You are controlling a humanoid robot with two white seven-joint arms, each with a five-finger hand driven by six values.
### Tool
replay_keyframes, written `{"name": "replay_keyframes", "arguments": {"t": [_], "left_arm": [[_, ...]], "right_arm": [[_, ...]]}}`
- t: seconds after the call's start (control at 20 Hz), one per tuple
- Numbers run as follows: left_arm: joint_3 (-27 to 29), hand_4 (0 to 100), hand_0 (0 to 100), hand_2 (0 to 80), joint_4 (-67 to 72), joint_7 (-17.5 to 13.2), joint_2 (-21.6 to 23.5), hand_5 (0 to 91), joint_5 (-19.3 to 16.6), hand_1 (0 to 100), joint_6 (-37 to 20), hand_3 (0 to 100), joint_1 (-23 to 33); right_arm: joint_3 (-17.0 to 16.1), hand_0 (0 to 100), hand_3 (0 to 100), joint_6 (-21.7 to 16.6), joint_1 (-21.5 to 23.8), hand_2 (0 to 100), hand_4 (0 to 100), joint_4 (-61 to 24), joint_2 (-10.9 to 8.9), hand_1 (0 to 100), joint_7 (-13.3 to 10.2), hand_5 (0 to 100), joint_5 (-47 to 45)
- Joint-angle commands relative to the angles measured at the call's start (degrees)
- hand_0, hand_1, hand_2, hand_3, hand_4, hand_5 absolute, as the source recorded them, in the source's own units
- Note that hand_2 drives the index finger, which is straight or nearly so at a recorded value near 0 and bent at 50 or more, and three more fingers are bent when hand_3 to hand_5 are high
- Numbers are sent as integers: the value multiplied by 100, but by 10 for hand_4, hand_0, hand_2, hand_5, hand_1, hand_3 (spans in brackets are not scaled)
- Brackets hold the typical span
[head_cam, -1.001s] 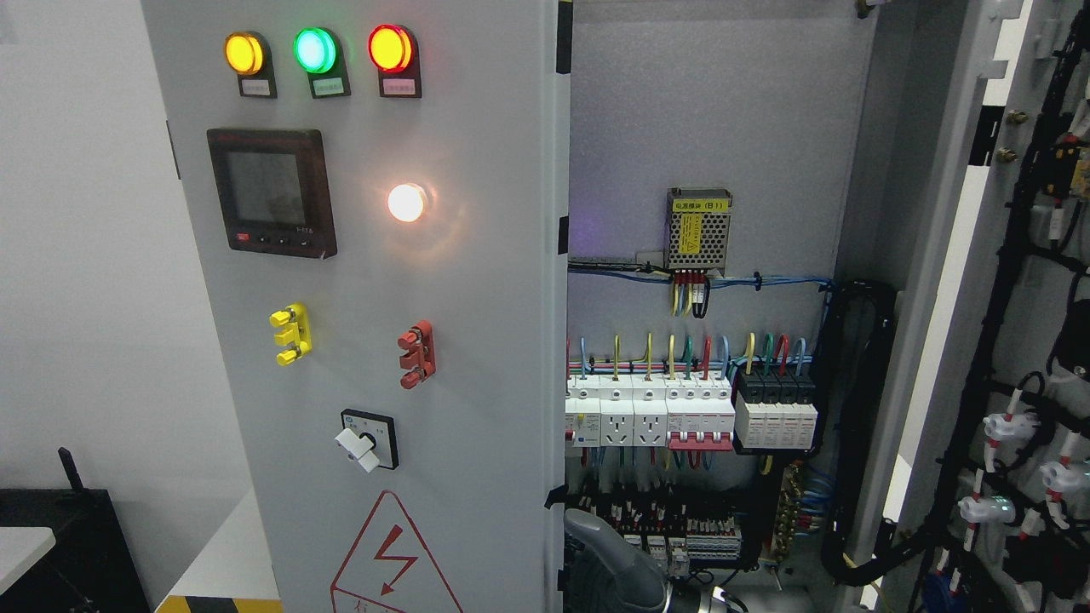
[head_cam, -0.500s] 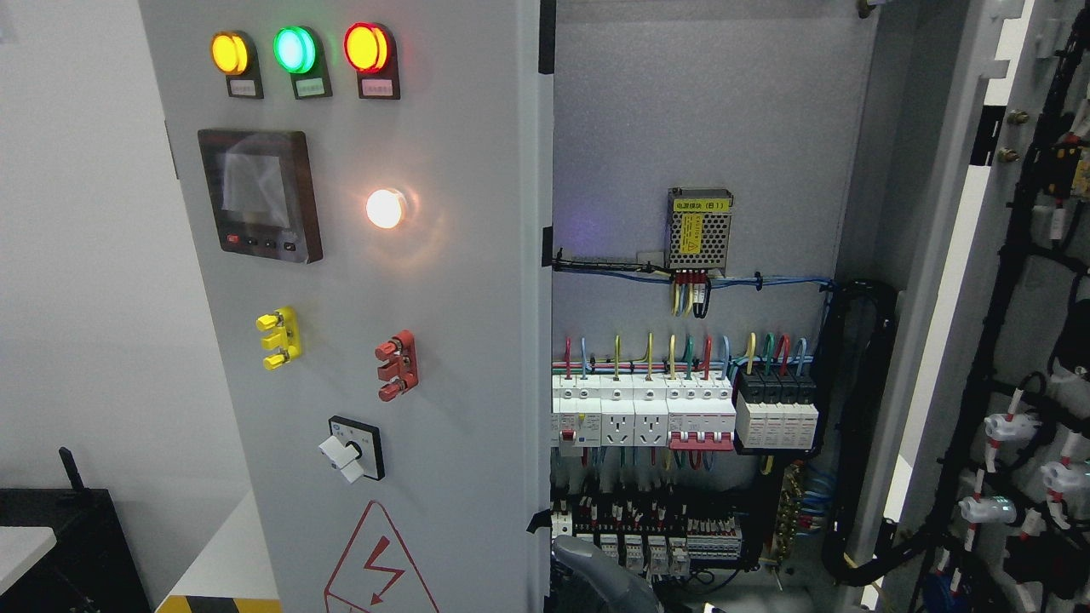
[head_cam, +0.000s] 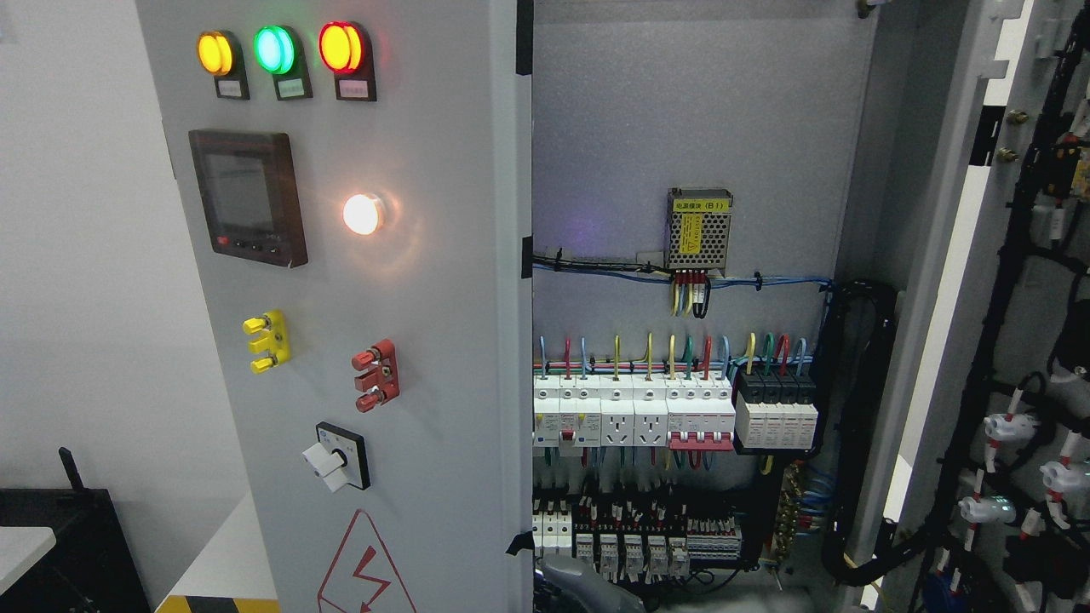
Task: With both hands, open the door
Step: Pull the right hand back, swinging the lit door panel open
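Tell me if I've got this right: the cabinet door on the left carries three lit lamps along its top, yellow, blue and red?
Not quite. The head view shows the middle lamp glowing green, not blue. The yellow lamp and red lamp flank it on the left door.

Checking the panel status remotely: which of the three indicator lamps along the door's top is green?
The middle lamp is green; the amber lamp sits to its left, the red lamp to its right.

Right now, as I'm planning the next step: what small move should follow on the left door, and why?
Probably push the left door a little wider leftward: its edge still hides the breaker row's left end, while the right door is already wide open.
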Motion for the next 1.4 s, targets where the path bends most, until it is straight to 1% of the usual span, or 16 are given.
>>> {"name": "replay_keyframes", "arguments": {"t": [0.0, 0.25, 0.35, 0.65, 1.0, 1.2, 1.25, 1.35], "left_arm": [[9, 0, 0, 0, -79, 2, 0, 0, 158, 0, 0, 0, 0], [9, 0, 0, 0, -79, 2, 0, 0, 158, 0, 0, 0, 0], [9, 0, 0, 0, -79, 2, 0, 0, 158, 0, 0, 0, 0], [9, 0, 0, 0, -79, 2, 0, 0, 158, 0, 0, 0, 0], [9, 0, 0, 0, -79, 2, 0, 0, 158, 0, 0, 0, 0], [9, 0, 0, 0, -79, 2, 0, 0, 158, 0, 0, 0, 0], [9, 0, 0, 0, -79, 2, 0, 0, 158, 0, 0, 0, 0], [9, 0, 0, 0, -79, 2, 0, 0, 158, 0, 0, 0, 0]], "right_arm": [[315, 383, 0, 92, 102, 0, 0, -461, 38, 0, 6, 0, -189], [455, 383, 0, 109, 164, 0, 0, -663, 38, 0, 6, 0, -206], [569, 383, 0, 109, 225, 0, 0, -742, 38, 0, 6, 0, -206], [728, 383, 0, 109, 278, 0, 0, -787, 47, 0, -29, 0, -198], [1000, 383, 0, 101, 252, 0, 0, -804, 56, 0, -46, 0, -180], [1088, 383, 0, 101, 234, 0, 0, -831, 82, 0, -55, 0, -180], [1097, 383, 0, 101, 234, 0, 0, -831, 82, 0, -64, 0, -180], [1149, 383, 0, 101, 225, 0, 0, -831, 82, 0, -195, 0, -180]]}}
